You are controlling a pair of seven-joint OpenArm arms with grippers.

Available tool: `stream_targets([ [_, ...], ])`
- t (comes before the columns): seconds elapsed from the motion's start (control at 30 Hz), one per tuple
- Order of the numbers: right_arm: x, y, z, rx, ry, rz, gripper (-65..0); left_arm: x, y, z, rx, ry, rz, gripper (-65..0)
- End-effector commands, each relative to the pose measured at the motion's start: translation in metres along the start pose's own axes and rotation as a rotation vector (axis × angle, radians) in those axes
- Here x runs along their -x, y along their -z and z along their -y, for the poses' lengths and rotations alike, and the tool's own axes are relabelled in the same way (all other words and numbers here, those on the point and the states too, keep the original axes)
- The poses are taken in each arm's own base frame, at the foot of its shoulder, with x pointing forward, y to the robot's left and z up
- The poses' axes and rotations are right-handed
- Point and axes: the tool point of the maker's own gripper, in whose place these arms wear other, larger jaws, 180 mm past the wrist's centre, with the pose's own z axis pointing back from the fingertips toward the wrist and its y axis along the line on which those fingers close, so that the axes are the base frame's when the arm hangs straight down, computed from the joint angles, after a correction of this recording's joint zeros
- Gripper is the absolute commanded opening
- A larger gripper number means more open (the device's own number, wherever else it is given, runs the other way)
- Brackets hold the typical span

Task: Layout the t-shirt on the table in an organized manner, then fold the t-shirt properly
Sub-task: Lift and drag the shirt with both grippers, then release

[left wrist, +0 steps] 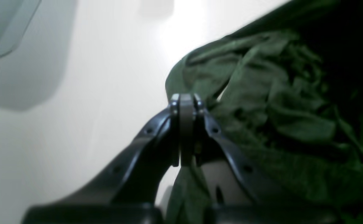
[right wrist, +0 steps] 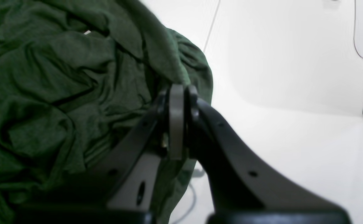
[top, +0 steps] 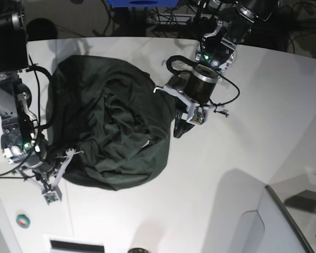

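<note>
The dark green t-shirt (top: 110,126) lies crumpled in a rounded heap on the white table (top: 253,147), left of centre. My left gripper (top: 177,125) hovers just beside the heap's right edge. In its wrist view the left gripper (left wrist: 186,99) is shut, with nothing between its fingers. My right gripper (top: 68,157) sits at the heap's lower left edge. Its wrist view shows the right gripper (right wrist: 180,89) shut on the hem of the t-shirt (right wrist: 60,93), with cloth hanging under the fingers.
A raised grey-white panel (top: 284,226) with a dark edge stands at the lower right. A small green and red button (top: 22,221) sits at the lower left. A thin seam line (right wrist: 211,28) crosses the table. Cables and equipment crowd the far edge.
</note>
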Motion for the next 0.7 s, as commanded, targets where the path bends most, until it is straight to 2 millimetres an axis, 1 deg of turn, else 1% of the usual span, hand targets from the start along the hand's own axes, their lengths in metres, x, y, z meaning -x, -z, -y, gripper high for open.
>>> stream_targets([
  [0.0, -0.015, -0.005, 0.010, 0.021, -0.004, 0.043, -64.4, -0.013, 0.007, -0.001, 0.000, 0.003, 0.020, -65.0],
  [0.1, -0.016, -0.005, 0.010, 0.021, -0.004, 0.045, -64.4, 0.002, 0.012, -0.003, -0.003, 0.008, -0.088, -65.0],
  [0.2, -0.018, -0.007, 0.010, 0.023, -0.007, 0.052, -64.4, 0.005, 0.013, -0.004, -0.003, 0.009, -0.108, -65.0],
  [0.3, -0.028, -0.013, 0.010, 0.024, -0.013, 0.082, -64.4, 0.004, 0.014, -0.003, -0.003, 0.007, -0.106, -65.0],
  [0.4, -0.042, -0.025, 0.009, 0.029, -0.026, 0.126, -64.4, -0.001, 0.018, -0.001, -0.004, 0.007, -0.099, -65.0],
  [0.47, -0.054, -0.040, 0.013, 0.046, -0.049, 0.157, -64.4, 0.000, 0.017, -0.003, -0.005, 0.012, -0.100, -65.0],
  [0.57, -0.074, -0.062, 0.013, 0.058, -0.072, 0.226, -64.4, 0.000, 0.017, -0.004, -0.005, 0.016, -0.101, -65.0],
  [0.6, -0.080, -0.071, 0.020, 0.079, -0.067, 0.244, -64.4, 0.001, 0.017, -0.008, -0.015, 0.016, -0.102, -65.0],
  [0.63, -0.083, -0.081, 0.027, 0.098, -0.053, 0.257, -64.4, 0.001, 0.016, -0.016, -0.037, 0.010, -0.104, -65.0],
  [0.67, -0.082, -0.086, 0.031, 0.110, -0.043, 0.258, -64.4, 0.001, 0.016, -0.025, -0.061, 0.004, -0.102, -65.0],
])
